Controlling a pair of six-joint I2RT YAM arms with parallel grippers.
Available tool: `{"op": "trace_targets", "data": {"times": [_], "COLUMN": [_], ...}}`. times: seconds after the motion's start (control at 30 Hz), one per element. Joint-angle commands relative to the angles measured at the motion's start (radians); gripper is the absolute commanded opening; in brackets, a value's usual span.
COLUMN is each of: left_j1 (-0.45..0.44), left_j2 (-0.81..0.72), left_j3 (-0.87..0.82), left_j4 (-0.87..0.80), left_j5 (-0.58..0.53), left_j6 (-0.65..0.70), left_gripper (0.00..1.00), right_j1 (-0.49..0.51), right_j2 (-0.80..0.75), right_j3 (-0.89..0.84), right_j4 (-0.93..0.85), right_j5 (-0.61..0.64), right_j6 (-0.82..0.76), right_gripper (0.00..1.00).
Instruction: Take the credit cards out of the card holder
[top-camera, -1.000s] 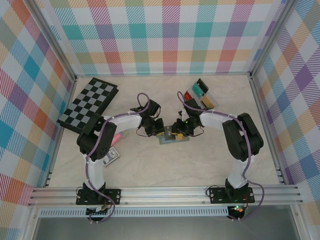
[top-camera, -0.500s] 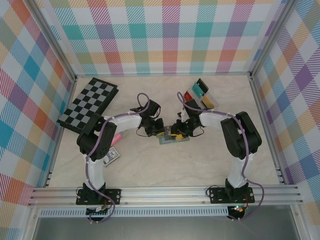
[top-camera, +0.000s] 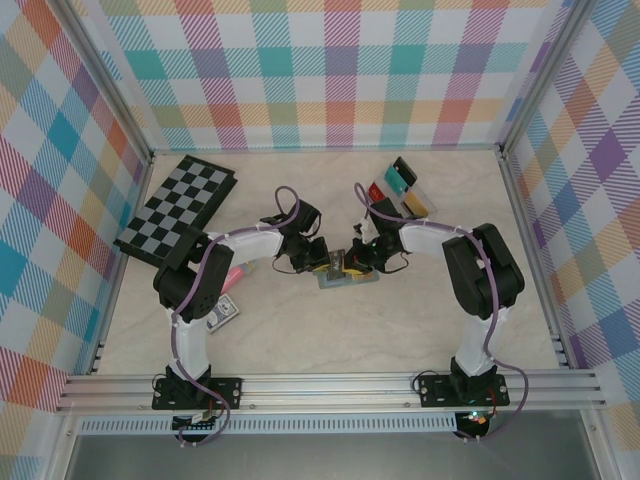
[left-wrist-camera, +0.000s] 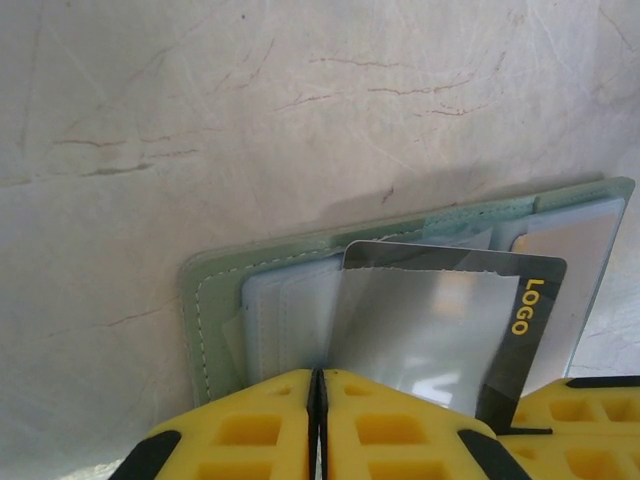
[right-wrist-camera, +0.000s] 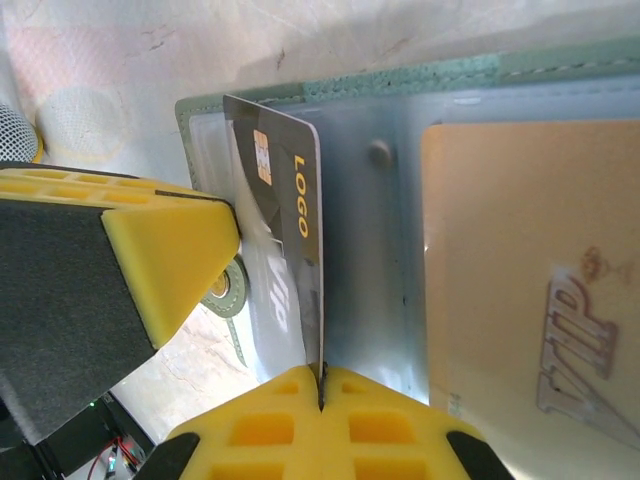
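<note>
The grey-green card holder (top-camera: 350, 281) lies open on the table between both arms. In the left wrist view a dark card marked LOGO (left-wrist-camera: 440, 320) stands tilted out of the card holder (left-wrist-camera: 215, 290). My right gripper (right-wrist-camera: 321, 378) is shut on the lower edge of this dark card (right-wrist-camera: 285, 190). A gold VIP card (right-wrist-camera: 520, 250) sits in the clear pocket of the card holder (right-wrist-camera: 440, 75). My left gripper (left-wrist-camera: 318, 378) is slightly open, its tips over the wallet's left half, with nothing visible between the pads. From above, the left gripper (top-camera: 322, 264) and right gripper (top-camera: 350, 264) nearly touch.
A checkered board (top-camera: 175, 210) lies at the back left. A clear tray (top-camera: 400, 190) holding red, teal and yellow cards stands at the back right. A blue-patterned card pack (top-camera: 223, 313) and a pink object (top-camera: 236, 272) lie beside the left arm.
The right arm has shifted slightly at the wallet. The left arm has stayed still.
</note>
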Motion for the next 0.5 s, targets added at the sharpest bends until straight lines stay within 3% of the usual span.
{"op": "trace_targets", "data": {"times": [0.0,0.47], "left_j1": [-0.008,0.005], "left_j2": [0.014,0.013], "left_j3": [-0.039,-0.010], "left_j4": [-0.077,-0.070], "left_j5": [-0.039,-0.004], "left_j6": [0.023,0.023], "left_gripper": [0.11,0.11], "right_j1": [-0.019,-0.050], "right_j2": [-0.034,-0.171], "right_j3": [-0.005,-0.057], "right_j4": [-0.038,-0.017], "right_j5": [0.074,0.081], "right_j6": [-0.030,-0.050], "right_gripper": [0.03,0.02]}}
